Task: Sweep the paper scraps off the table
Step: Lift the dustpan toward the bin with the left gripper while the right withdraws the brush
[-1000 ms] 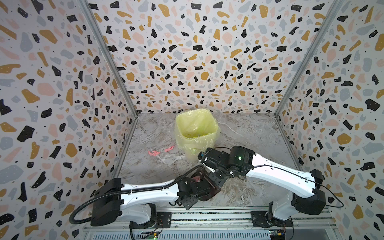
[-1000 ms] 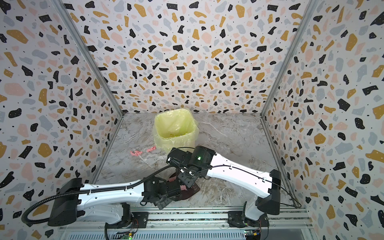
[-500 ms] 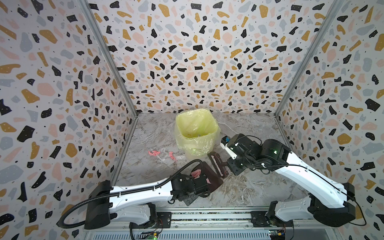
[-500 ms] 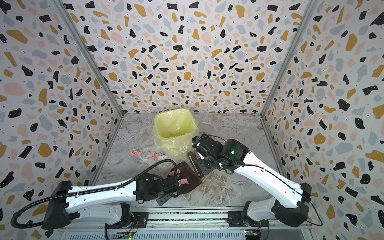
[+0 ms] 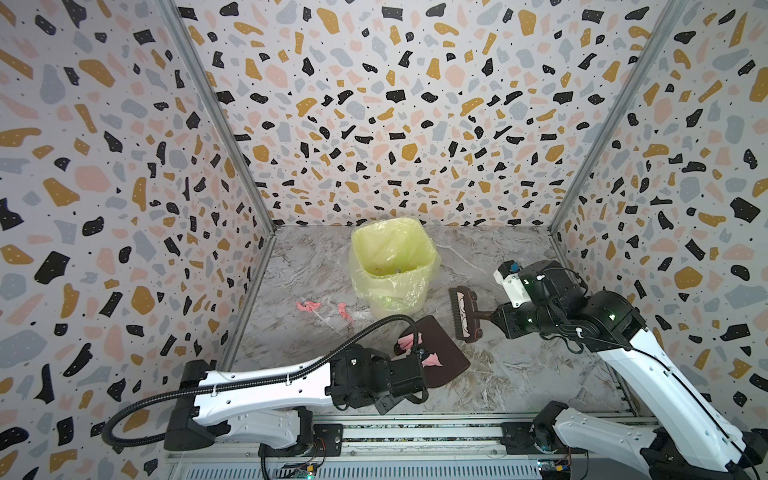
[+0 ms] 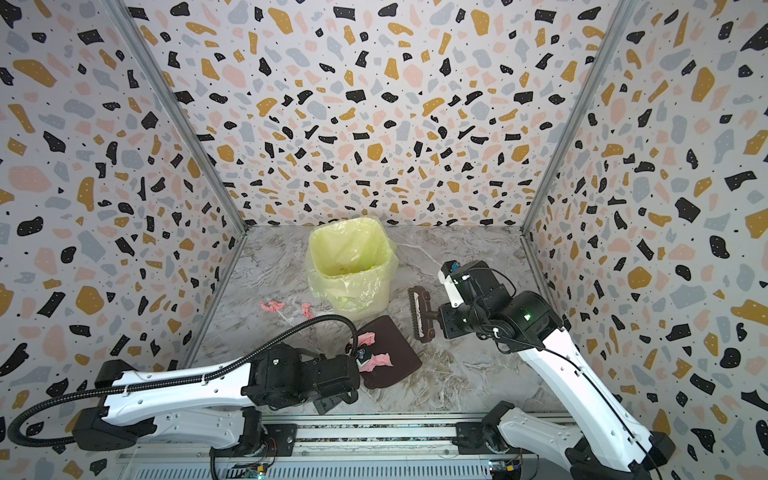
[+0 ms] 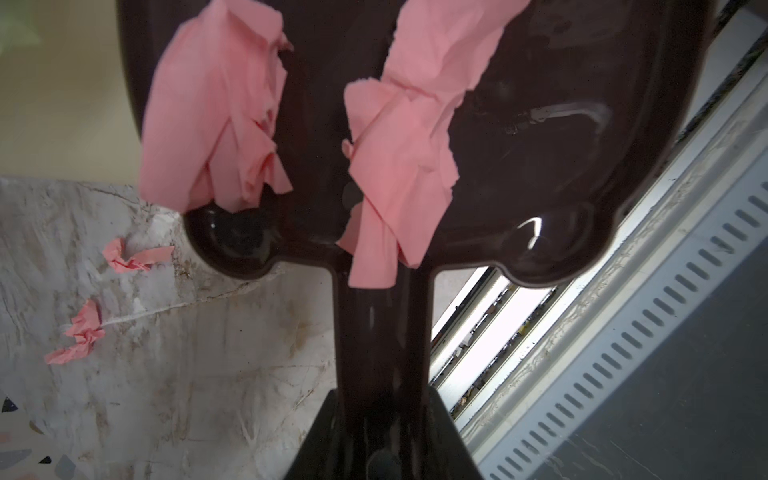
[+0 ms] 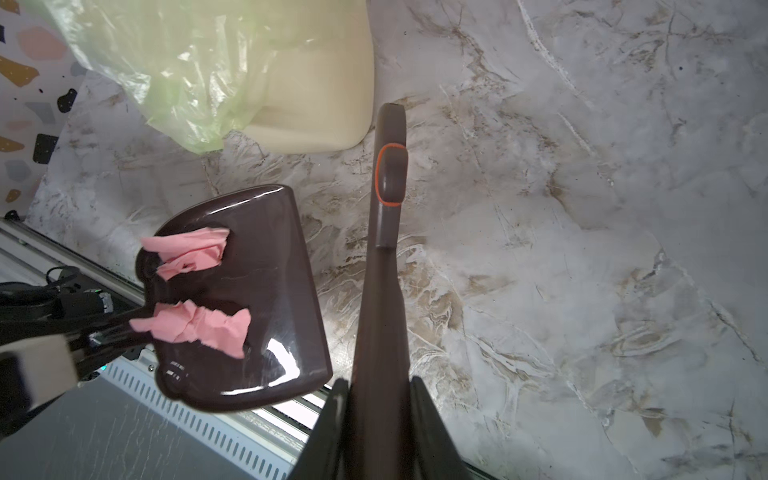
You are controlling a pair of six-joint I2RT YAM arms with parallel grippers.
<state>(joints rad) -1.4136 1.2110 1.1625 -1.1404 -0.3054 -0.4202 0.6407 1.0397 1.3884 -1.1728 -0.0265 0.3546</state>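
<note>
starting with both top views: two small, pink, crumpled paper scraps (image 5: 308,306) (image 6: 272,306) lie on the table (image 5: 519,374) at mid-left, just left of the bin (image 5: 390,266). the left scrap's long axis runs left-right; the right scrap's (image 5: 344,311) runs near-far. two larger pink scraps (image 5: 432,360) (image 6: 376,360) lie in the dark brown dustpan (image 5: 446,353), at its handle end. the dustpan handle points near-left and its flat lip points far-right, toward the brush (image 5: 464,316). the brush head runs near-far with its bristles facing left. the bin holds a yellow liner (image 5: 409,291); any other contents cannot be made out.

left wrist view: the left gripper (image 7: 380,440) is clamped narrowly on the dustpan (image 7: 540,145) handle. one folded scrap (image 7: 407,145) overhangs the handle root and another (image 7: 216,116) lies beside it. two loose scraps (image 7: 133,257) rest on the table (image 7: 208,374).

right wrist view: the right gripper (image 8: 380,424) is clamped narrowly on the brush (image 8: 382,311) handle. the dustpan (image 8: 278,270), carrying both scraps (image 8: 195,324), sits just beside the brush.
</note>
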